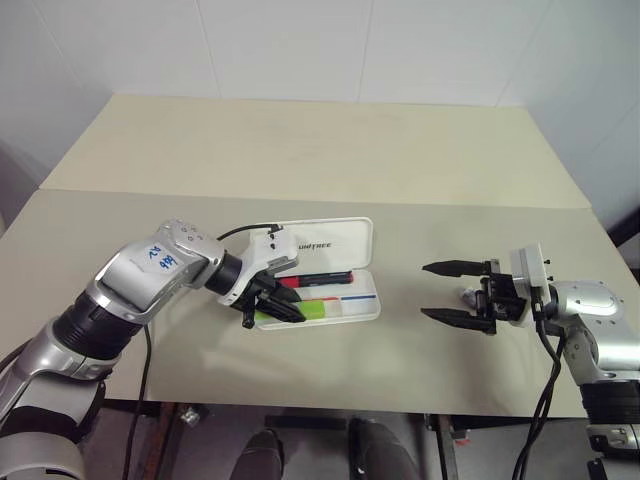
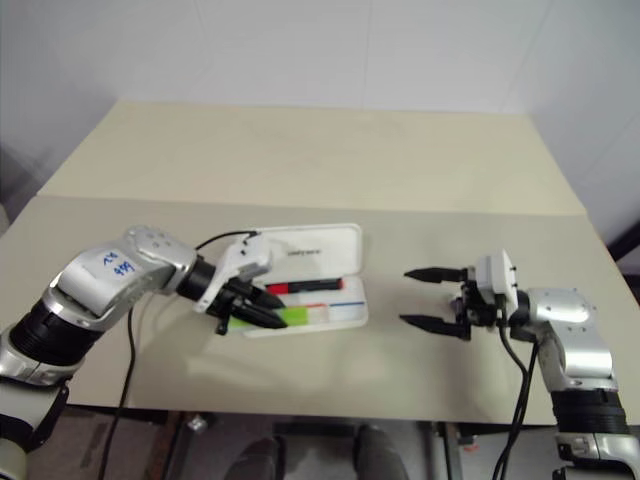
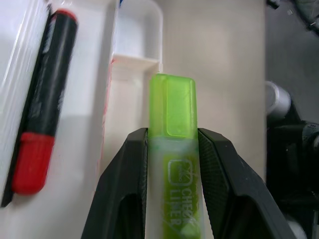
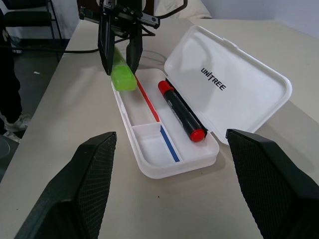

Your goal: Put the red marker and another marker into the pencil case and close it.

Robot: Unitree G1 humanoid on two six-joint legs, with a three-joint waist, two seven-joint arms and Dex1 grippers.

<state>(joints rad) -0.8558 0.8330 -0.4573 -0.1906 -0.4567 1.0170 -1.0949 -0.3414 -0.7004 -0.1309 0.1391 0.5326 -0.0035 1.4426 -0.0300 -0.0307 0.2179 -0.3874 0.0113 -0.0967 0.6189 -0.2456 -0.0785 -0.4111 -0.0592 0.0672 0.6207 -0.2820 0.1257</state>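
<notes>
Your left gripper [image 3: 172, 164] clamps the green highlighter [image 3: 173, 124] over the pencil case [image 4: 149, 172] front compartment. Right gripper [image 1: 447, 291] gapes empty.

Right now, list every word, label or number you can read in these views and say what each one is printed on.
"UNITREE": black letters on the open lid of the pencil case.
"CHECK LINER", partly hidden, with a small square logo: on the barrel of the green highlighter held in the left end effector.
Blue handwritten marks on a white sticker on the left arm: too scrawled to read.
</notes>
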